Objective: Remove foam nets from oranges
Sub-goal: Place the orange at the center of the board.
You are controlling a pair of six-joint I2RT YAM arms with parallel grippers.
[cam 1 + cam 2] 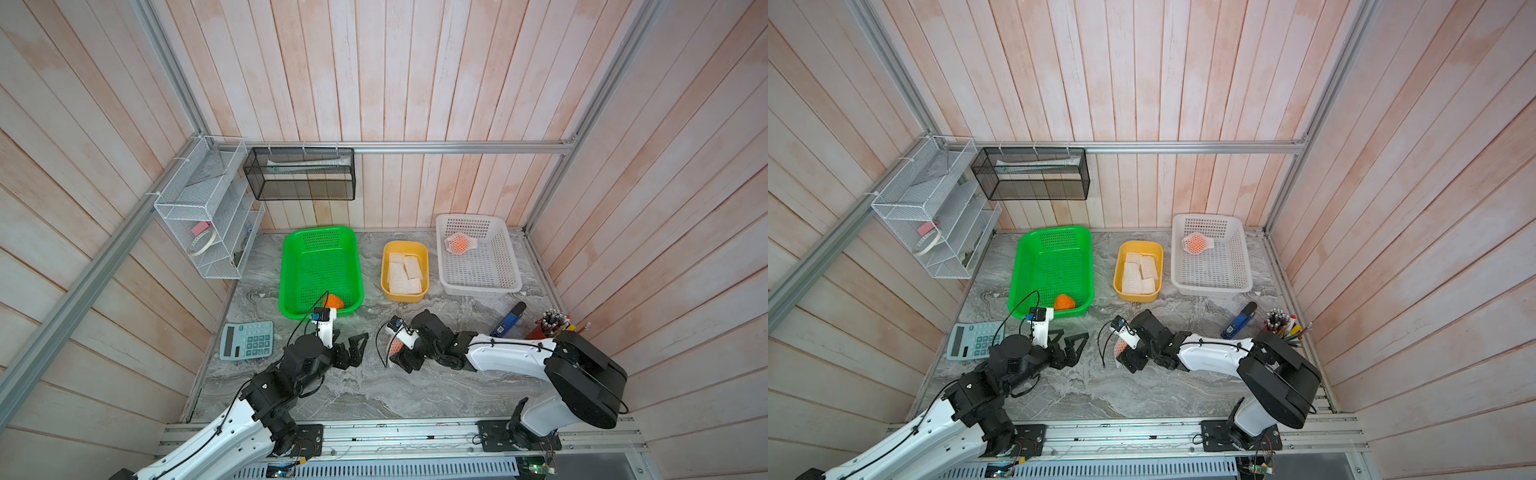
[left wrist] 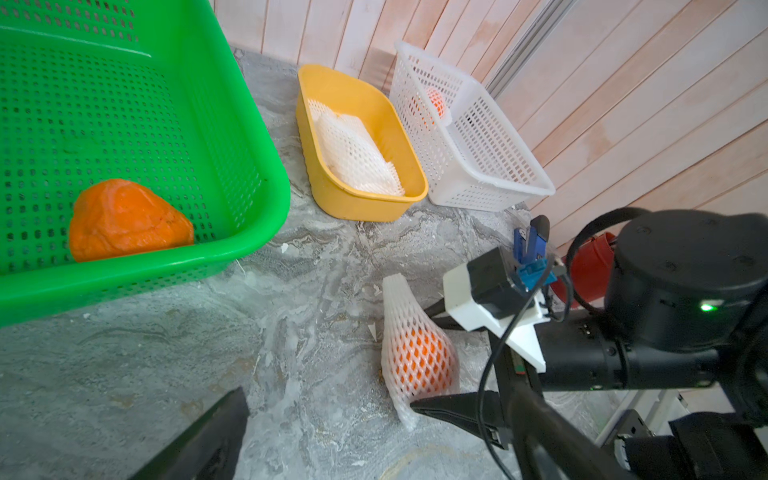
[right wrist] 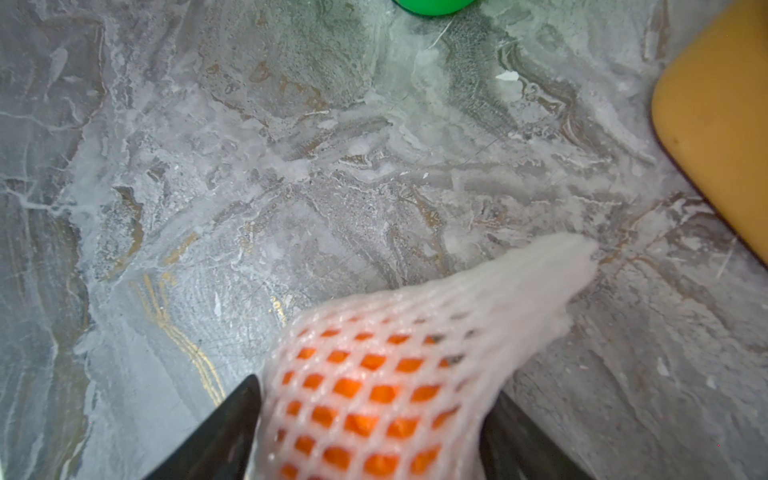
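Observation:
An orange in its white foam net [image 2: 419, 361] lies on the marble table between my two arms, also seen in the right wrist view [image 3: 374, 395]. My right gripper [image 3: 376, 390] stands open, one finger on each side of the net. My left gripper [image 1: 353, 345] is wide open just left of it and holds nothing; both of its fingers [image 2: 216, 432] show. A second netted orange [image 1: 459, 243] lies in the white basket [image 1: 511, 257]. A bare orange [image 1: 334, 300] sits in the near corner of the green basket [image 1: 286, 270]. Several flattened foam nets [image 1: 405, 274] fill the yellow tub [image 1: 384, 266].
A calculator [image 1: 247, 340] lies at the near left. A blue stapler [image 1: 507, 320] and a red pen cup [image 1: 548, 326] stand at the near right. A white wire rack [image 1: 208, 216] and a black mesh tray [image 1: 299, 174] hang on the walls.

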